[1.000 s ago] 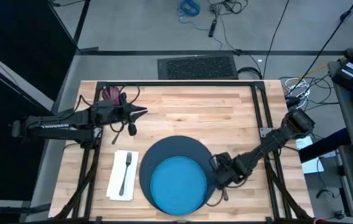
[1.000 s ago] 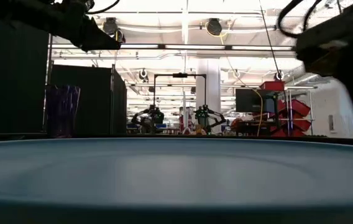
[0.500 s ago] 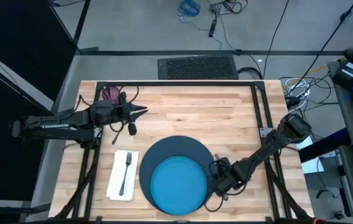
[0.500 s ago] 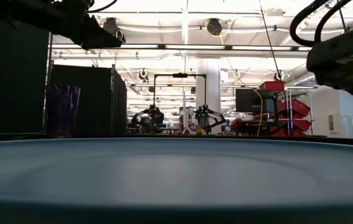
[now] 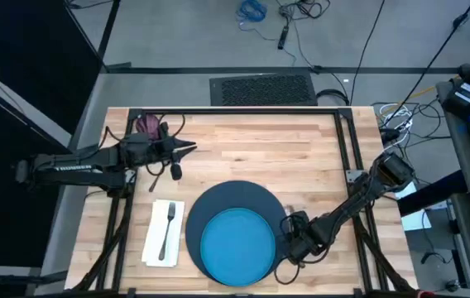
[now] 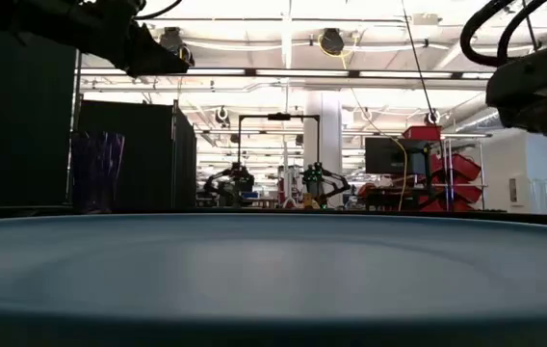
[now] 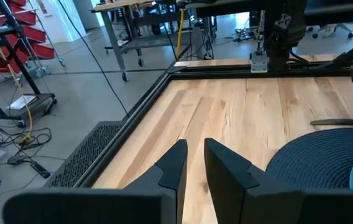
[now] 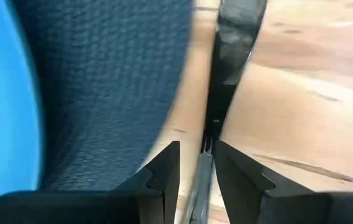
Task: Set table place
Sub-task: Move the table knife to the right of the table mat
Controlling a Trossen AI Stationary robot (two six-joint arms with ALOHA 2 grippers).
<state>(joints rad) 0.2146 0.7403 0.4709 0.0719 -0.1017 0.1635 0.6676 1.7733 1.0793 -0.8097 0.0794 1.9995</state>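
On the table point(image 5: 318, 149) lies the dark blue mat point(image 5: 218, 199) with the bright blue plate point(image 5: 237, 244) on it. Left of them, the fork point(image 5: 168, 228) lies on the white napkin point(image 5: 154, 240). The purple cup point(image 5: 146, 124) stands at the far left corner. My right gripper point(image 5: 291, 247) is low at the mat's right edge, open around a metal knife point(image 8: 235, 37). My left gripper point(image 5: 192, 149) hovers slightly open over the far left of the table, near the cup, holding nothing. No spoon shows. My right gripper has the knife's narrow handle part point(image 8: 209, 140) between its two fingers, which come from above and reach across it. The knife runs along the mat's right edge, far to near. Whether it rests on the wood I cannot tell.
Bare wood stretches across the far half and the right side of the table. A black frame point(image 5: 235, 113) borders the top. In the low view the plate's rim point(image 6: 273, 270) fills the foreground.
My right gripper has moved a little toward the table's near edge, along the mat's right side.
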